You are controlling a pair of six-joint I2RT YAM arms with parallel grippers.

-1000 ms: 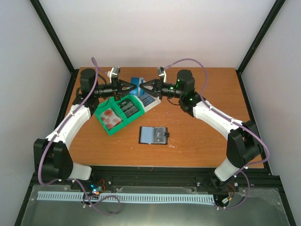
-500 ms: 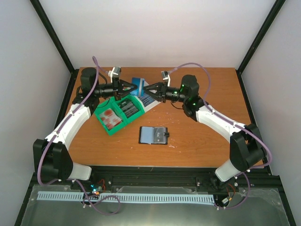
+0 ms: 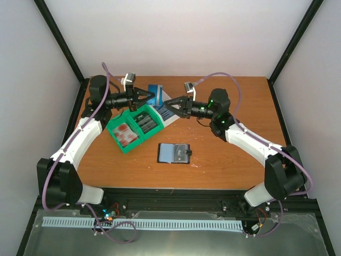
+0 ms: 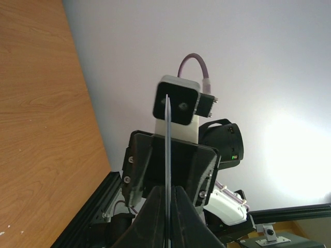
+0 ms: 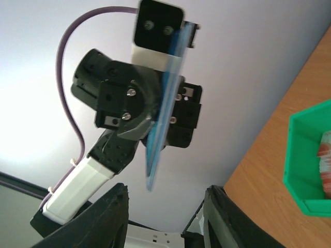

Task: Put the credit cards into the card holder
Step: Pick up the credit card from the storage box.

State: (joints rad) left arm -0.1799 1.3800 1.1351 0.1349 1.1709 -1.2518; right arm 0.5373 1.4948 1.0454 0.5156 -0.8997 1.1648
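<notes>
left gripper (image 3: pixel 148 98): fingers clamped on a blue card (image 3: pixel 155 90), raised above the far end of the green bin (image 3: pixel 141 140)
left wrist view: blue card (image 4: pixel 167 170) seen edge-on, a thin vertical line pinched between the two closed fingers (image 4: pixel 155 217)
right gripper (image 3: pixel 169 105): jaws apart, nothing between them, pointing at the left gripper from the right
right wrist view: both fingers (image 5: pixel 116 206) spread wide at the bottom of the view; blue card (image 5: pixel 164 108) hangs ahead of them in the other gripper, clear of both fingers
gap between grippers: small, tips near each other but not touching
card holder (image 3: pixel 174 153): lying flat and open on the table (image 3: pixel 229 154), near of the bin, well apart from both grippers; grey-blue sleeves face up, black tab on its right edge
card holder contents: cannot tell whether any card sits in the sleeves
green bin: angled on the table, left of centre, under the two grippers
red cards (image 3: pixel 124 133): in the bin's nearest compartment; also visible at the right edge of the right wrist view (image 5: pixel 325 165)
dark cards (image 3: pixel 148 122): in the middle compartment
white end compartment: partly hidden by the right gripper, contents unclear
</notes>
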